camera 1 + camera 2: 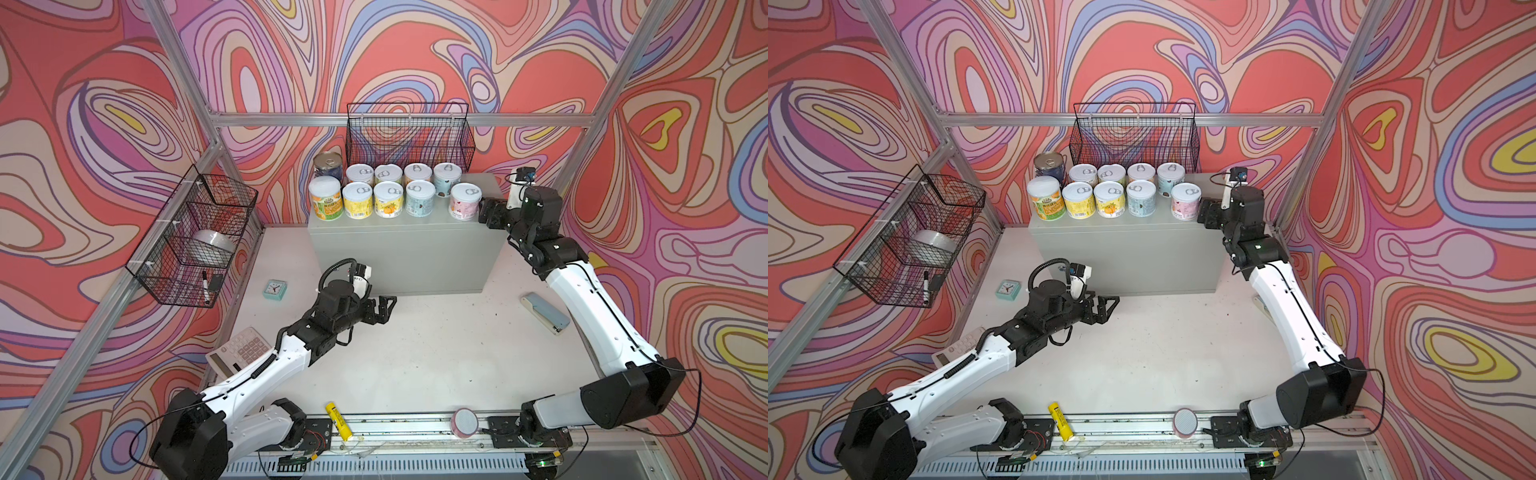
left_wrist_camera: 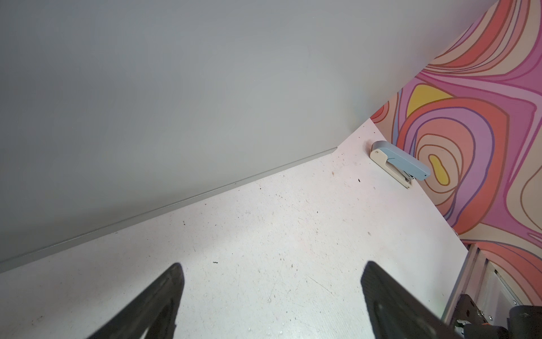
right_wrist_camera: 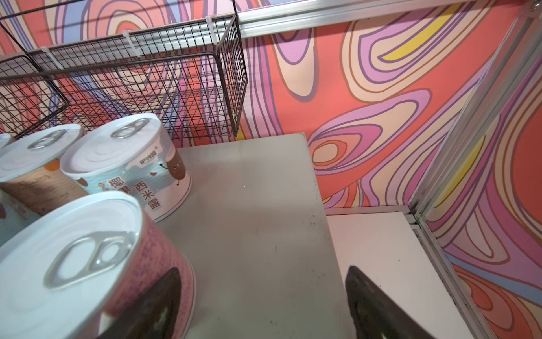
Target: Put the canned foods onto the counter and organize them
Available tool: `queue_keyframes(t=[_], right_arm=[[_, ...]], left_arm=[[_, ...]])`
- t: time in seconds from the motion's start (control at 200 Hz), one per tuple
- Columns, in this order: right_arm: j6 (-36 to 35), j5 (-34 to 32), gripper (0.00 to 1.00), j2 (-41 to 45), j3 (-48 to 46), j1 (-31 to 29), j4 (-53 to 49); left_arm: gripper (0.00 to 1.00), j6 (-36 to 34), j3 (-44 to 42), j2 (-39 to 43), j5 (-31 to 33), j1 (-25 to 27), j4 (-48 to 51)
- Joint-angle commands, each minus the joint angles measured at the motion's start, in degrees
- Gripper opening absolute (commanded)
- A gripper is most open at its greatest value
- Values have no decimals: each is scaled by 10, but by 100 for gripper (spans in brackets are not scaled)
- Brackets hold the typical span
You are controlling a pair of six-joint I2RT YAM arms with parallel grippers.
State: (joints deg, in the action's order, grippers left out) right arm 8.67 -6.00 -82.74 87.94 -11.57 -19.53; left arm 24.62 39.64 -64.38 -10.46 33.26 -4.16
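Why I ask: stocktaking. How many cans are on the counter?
10 cans on the counter: five in front, four behind, the metal-topped can back left. None seems hidden.

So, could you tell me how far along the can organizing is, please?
Nearly done, it seems. All ten short cylindrical cans stand on the light-grey metal counter in two rows. In hand: nothing; the right claw is open beside the pink-labelled can, the left claw open over the white table. Left: perhaps closing that can's gap from its row.
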Motion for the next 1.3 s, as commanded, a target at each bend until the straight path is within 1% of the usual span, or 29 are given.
queue_keyframes(t=[0.0, 0.516, 0.886, 1.192, 1.297], right_arm=[[14, 26, 90, -6, -5, 1, 19], [37, 74, 87, -22, -8, -2, 29], [36, 71, 87, -31, -1, -20, 33], [25, 33, 87, -34, 7, -26, 20], [15, 7, 87, -24, 10, -26, 16]], left_arm=[[96, 0, 5, -7, 2, -4, -5], [96, 3, 4, -11, 5, -4, -6], [96, 3, 2, -15, 5, -4, -8], [96, 1, -4, -6, 17, -4, -6], [96, -2, -4, -3, 23, -4, -4]])
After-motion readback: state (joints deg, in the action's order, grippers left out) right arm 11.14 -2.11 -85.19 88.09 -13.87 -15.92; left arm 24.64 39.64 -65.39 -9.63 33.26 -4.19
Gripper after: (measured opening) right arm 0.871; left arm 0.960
